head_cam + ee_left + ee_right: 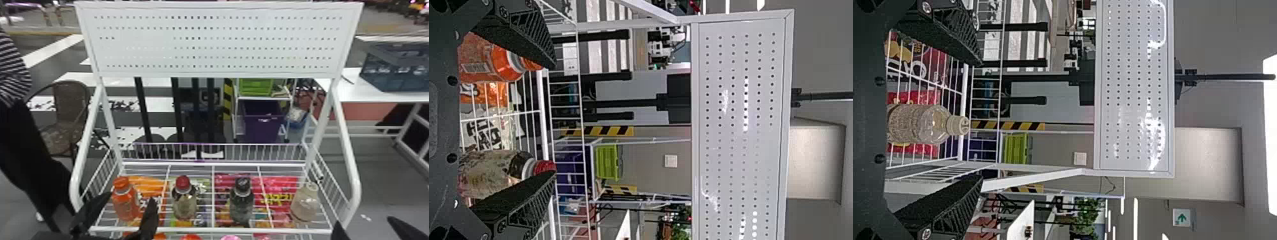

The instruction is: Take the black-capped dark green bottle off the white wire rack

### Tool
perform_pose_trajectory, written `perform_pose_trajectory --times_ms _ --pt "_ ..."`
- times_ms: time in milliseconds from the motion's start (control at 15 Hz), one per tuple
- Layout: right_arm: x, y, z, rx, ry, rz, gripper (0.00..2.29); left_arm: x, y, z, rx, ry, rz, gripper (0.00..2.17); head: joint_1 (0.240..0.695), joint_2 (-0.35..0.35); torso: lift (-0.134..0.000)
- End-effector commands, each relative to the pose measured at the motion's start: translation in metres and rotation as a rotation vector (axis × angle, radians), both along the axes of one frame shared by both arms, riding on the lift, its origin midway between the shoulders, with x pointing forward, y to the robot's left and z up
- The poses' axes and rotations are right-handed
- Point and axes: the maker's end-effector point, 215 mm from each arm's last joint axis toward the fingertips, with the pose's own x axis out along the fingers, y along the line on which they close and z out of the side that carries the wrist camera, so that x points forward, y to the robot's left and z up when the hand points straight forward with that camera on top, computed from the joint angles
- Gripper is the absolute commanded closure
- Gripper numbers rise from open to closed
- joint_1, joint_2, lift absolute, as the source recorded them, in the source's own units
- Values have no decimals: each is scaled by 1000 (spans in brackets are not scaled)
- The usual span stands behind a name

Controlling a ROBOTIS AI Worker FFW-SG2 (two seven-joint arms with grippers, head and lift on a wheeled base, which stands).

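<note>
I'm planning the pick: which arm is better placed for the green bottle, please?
Right, probably: the green bottle stands in the right half of the rack, and the right gripper is open, though the pale bottle stands between.

gaps were open both sides of black-capped bottle (241, 204), with red-capped bottle (184, 206) beyond left gap, pale-capped bottle (304, 204) beyond right. room was free above caps. front rail (204, 229) crossed near edge; frame bars (356, 188) blocked both ends.
</note>
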Motion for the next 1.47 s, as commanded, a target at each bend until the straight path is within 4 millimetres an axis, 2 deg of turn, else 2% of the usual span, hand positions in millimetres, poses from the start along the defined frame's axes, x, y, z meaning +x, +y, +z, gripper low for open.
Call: perform_pose_trajectory --times_ms 0,467,600,867,1133,1200,1400 --pt "-1 0 -2 2 3 -1 83 0 0 0 0 0 0 144 499 0 0" --pt "-1 -1 2 1 -3 -2 83 -1 1 0 3 1 1 144 499 0 0" --pt "-1 -1 -3 1 5 -3 83 -1 0 0 0 1 1 144 499 0 0" --pt "1 -5 -37 7 25 -13 87 -1 0 -1 0 3 0 144 499 0 0" --pt "5 0 -71 27 -26 -3 87 -1 -1 0 1 1 -3 144 499 0 0" --pt "6 5 -75 36 -70 9 87 -1 -1 0 1 1 -3 144 499 0 0" --pt "21 27 -106 56 -89 46 90 0 -3 -3 0 10 -6 144 499 0 0"
